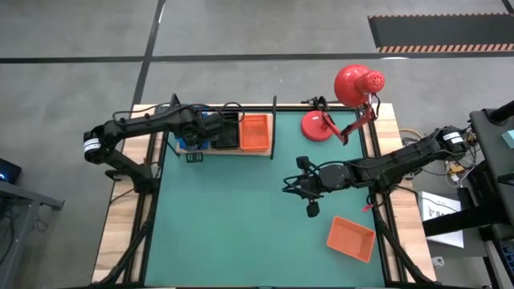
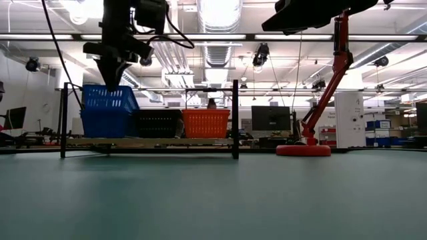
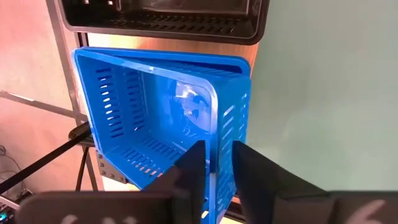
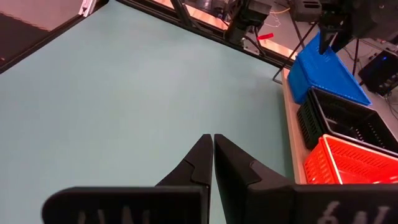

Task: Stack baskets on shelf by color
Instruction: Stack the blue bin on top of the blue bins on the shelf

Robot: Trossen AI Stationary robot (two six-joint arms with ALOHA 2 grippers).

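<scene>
The slatted plastic rim of the upper blue basket (image 3: 163, 118) is between the left claw's parted fingers at the wooden shelf's (image 1: 265, 152) end; the right claw (image 4: 213, 154) is held closed, empty, over the worktop (image 1: 233, 217).

The surface's green mat (image 1: 233, 217) carries the shelf (image 1: 233, 150) along its far edge, a red lamp base (image 1: 316, 126) near the far right corner, and an orange basket (image 1: 351, 238) near the right edge.

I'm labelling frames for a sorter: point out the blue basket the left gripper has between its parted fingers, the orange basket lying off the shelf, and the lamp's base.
blue basket (image 3: 155, 118), left wrist view, its slotted floor.
orange basket (image 1: 351, 238), high view, middle of its floor, on the mat.
lamp base (image 2: 303, 150), low view, red round foot.
</scene>
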